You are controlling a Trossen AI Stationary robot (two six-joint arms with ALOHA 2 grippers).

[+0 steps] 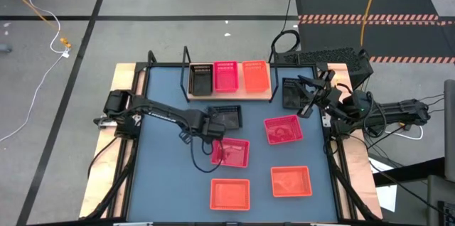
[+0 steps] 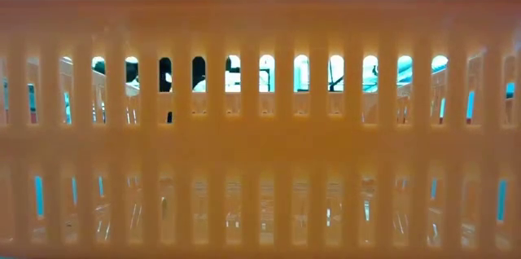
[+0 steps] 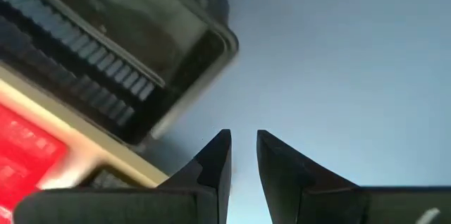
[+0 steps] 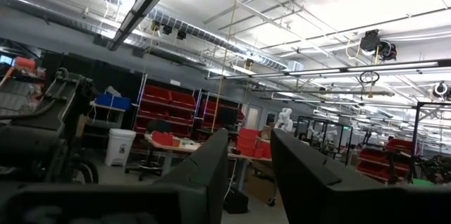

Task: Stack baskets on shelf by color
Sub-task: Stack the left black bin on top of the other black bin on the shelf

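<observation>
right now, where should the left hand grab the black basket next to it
By its rim wall, coming straight down from above. The black basket lies flat and open side up on the table, so one finger can drop inside and one outside a thin mesh wall. The left hand is closest to the left short wall.

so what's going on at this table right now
A two-armed robot is sorting small mesh baskets by color onto a wooden shelf at the far side of the table. The shelf holds a black basket, a pinkish-red one and an orange-red one side by side. The left tool hovers by another black basket mid-table, fingers slightly apart and holding nothing. The right tool waits at the right edge, also empty. Two pinkish-red and two orange-red baskets lie loose on the table.
</observation>
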